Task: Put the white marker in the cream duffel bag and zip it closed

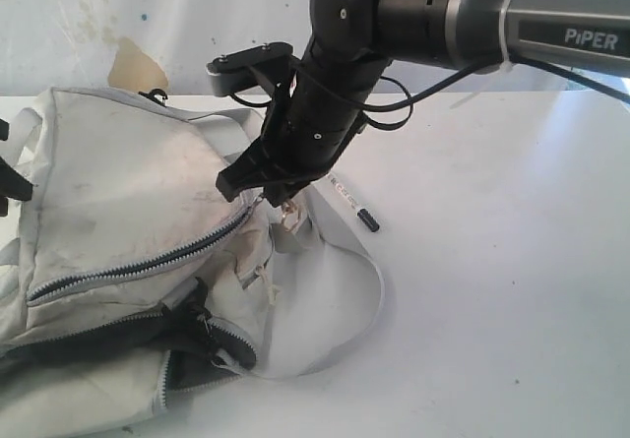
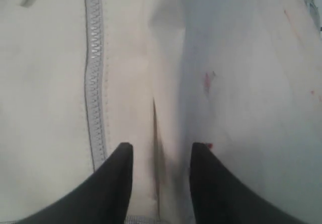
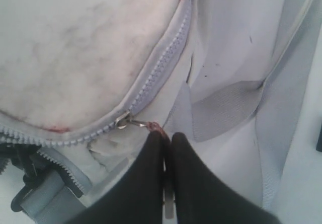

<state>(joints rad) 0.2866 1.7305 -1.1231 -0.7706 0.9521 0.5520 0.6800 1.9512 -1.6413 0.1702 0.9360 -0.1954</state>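
The cream duffel bag (image 1: 128,182) lies on the left of the white table. The white marker (image 1: 346,200) rests on the table just right of the bag, black cap toward the front, outside the bag. My right gripper (image 1: 271,200) reaches across to the bag's top zipper. In the right wrist view it (image 3: 166,136) is shut on the zipper pull (image 3: 151,126), with the slider (image 3: 122,119) just beyond the fingertips. My left gripper (image 2: 162,151) stands open over bag fabric (image 2: 50,83), beside a closed grey zipper (image 2: 94,83). A fabric crease runs between its jaws, and nothing is held.
A light grey strap (image 1: 364,290) loops out on the table in front of the marker. A lower zipper (image 1: 148,330) gapes near the bag's front, showing dark lining. The bare white table (image 1: 492,310) stretches to the right.
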